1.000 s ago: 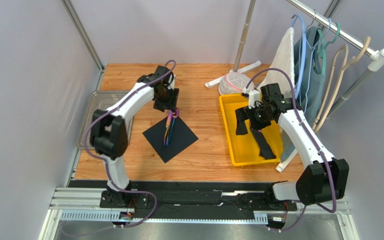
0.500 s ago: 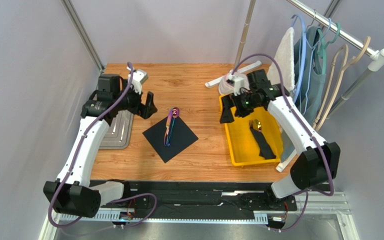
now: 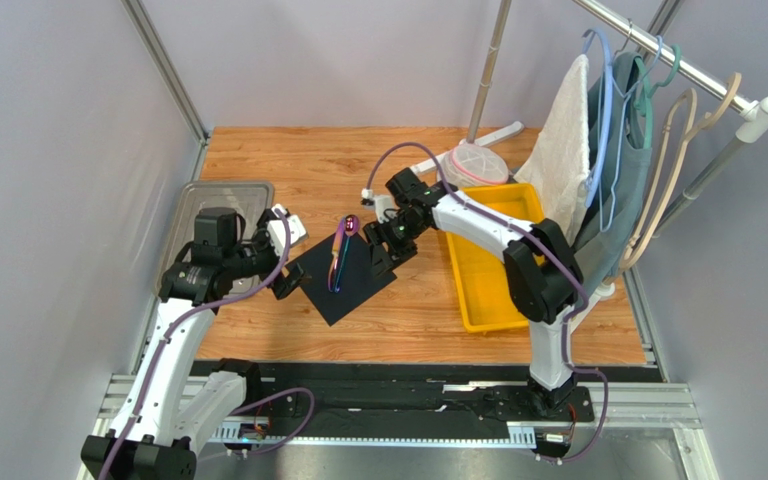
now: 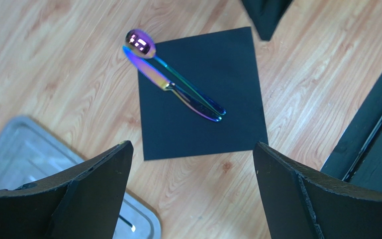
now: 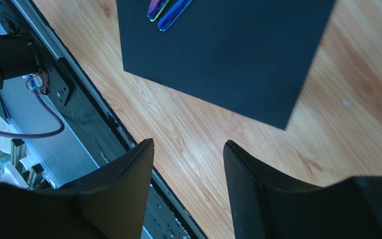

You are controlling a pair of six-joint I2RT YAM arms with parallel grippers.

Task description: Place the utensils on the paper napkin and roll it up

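While flanking the paper napkin [image 3: 356, 287], left gripper [image 3: 292, 260] and right gripper [image 3: 382, 252] agape, empty;
utensils [image 3: 339, 260] laid far-to-near between; right seemingly nearer.

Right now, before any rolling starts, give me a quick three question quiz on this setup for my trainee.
1. True or false: the left gripper and the right gripper are both open and hold nothing.
2. How many utensils lie on the black napkin? A one, B two, C four.
3. Fill in: the gripper nearest the metal tray is the ___ one.
Key: 1 true; 2 B; 3 left.
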